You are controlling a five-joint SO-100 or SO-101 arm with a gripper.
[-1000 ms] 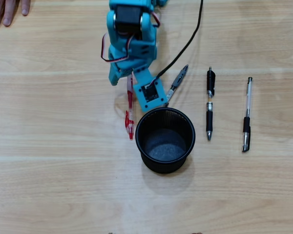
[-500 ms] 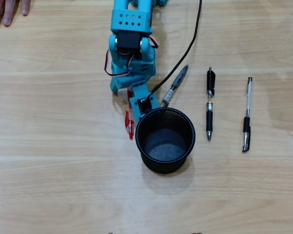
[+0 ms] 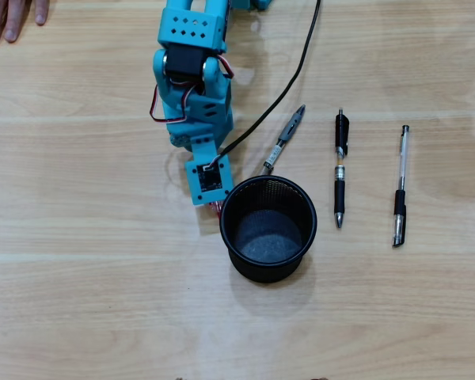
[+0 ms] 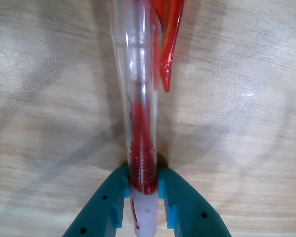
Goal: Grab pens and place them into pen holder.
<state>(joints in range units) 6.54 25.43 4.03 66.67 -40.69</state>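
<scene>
In the wrist view my teal gripper [image 4: 142, 186] is shut on a clear-barrelled red pen [image 4: 138, 98], down at the wooden table. In the overhead view the gripper [image 3: 214, 207] is mostly hidden under the wrist camera module, just left of the black mesh pen holder [image 3: 269, 273]; only a bit of red shows there. The holder looks empty. Three more pens lie on the table: a grey pen [image 3: 285, 141] just behind the holder, a black pen [image 3: 340, 170] and a clear pen with black grip [image 3: 400, 186] to its right.
A black cable [image 3: 289, 83] runs from the arm past the grey pen towards the top edge. A person's hand [image 3: 12, 17] rests at the top left corner. The teal arm [image 3: 191, 71] reaches in from the top.
</scene>
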